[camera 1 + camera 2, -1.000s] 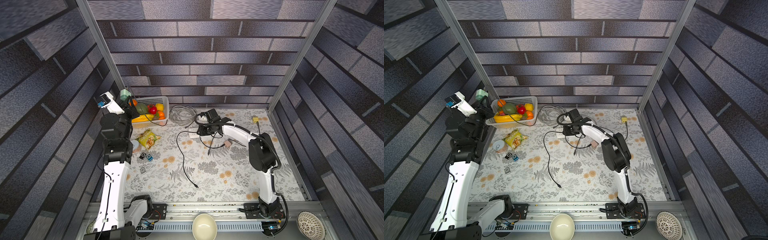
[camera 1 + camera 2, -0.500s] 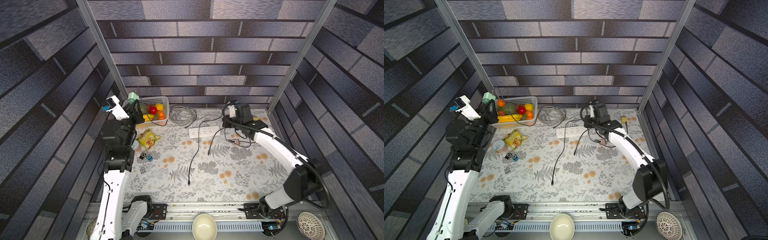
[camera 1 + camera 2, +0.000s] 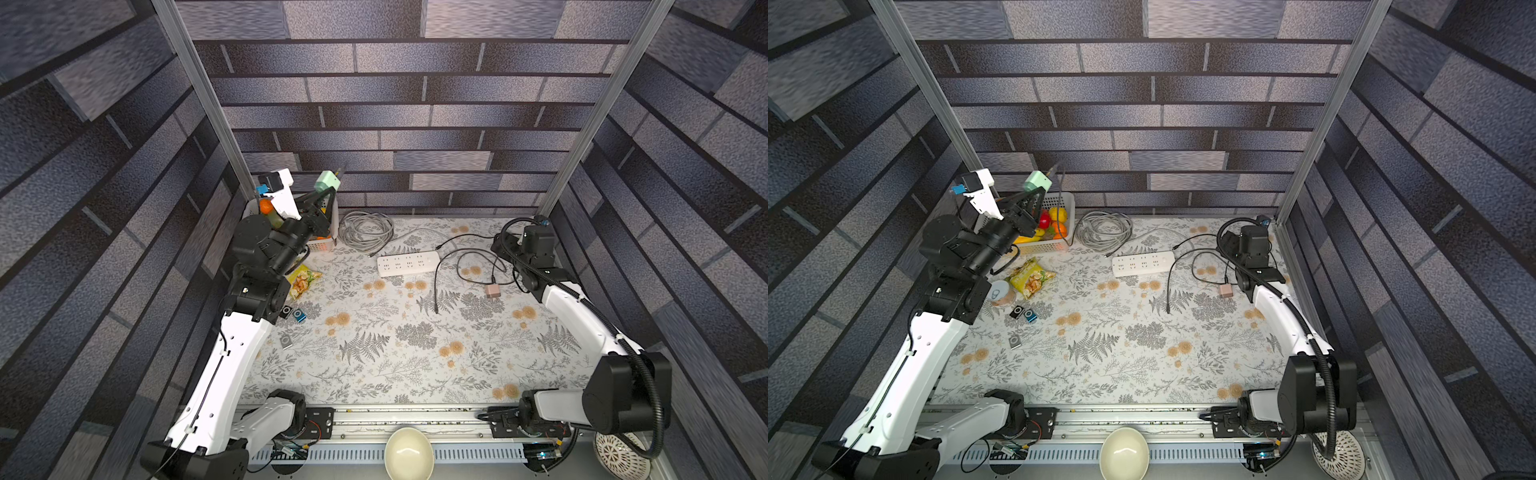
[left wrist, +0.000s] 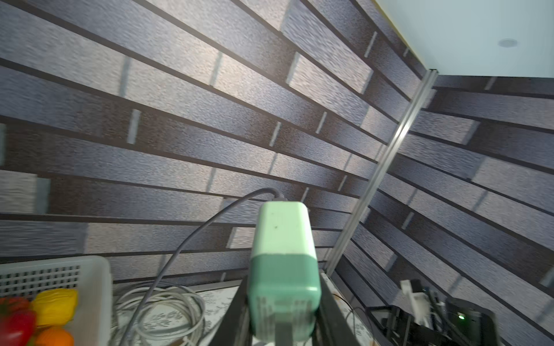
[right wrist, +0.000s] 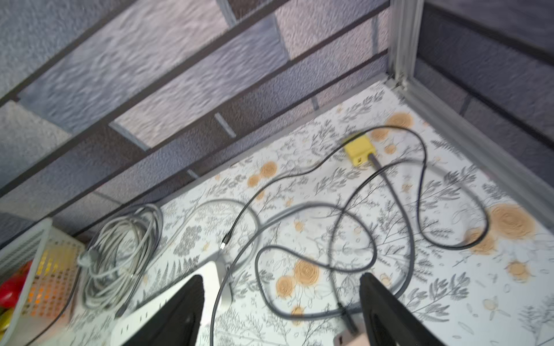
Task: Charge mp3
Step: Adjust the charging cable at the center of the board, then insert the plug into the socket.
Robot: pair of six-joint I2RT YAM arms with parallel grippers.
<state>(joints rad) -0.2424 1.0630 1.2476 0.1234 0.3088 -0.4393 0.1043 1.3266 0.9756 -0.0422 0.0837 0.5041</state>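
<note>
Three small mp3 players lie on the mat by the left arm's base: a black one [image 3: 285,311], a blue one [image 3: 299,316] and a grey one [image 3: 286,341]. My left gripper [image 3: 328,190] is raised above the fruit basket and shut on a mint-green charger [image 4: 283,269], whose grey cable [image 4: 192,236] hangs down. My right gripper [image 5: 280,287] hovers open at the far right, empty, over loose cables. A white power strip [image 3: 408,263] lies at the back middle. A pink charger [image 3: 493,290] and a yellow charger [image 5: 358,149] lie near the right gripper.
A white basket [image 3: 1069,216] of fruit stands at the back left, with a coil of grey cable [image 3: 365,228] beside it. A snack bag [image 3: 305,280] and a can [image 3: 1000,293] lie near the mp3 players. A black cable's loose end [image 3: 435,309] rests mid-mat. A bowl [image 3: 408,453] sits at the front.
My right arm has swung from the power strip to the far right and its jaws have opened. The black cable has shifted right. My left arm has lifted the green charger higher.
</note>
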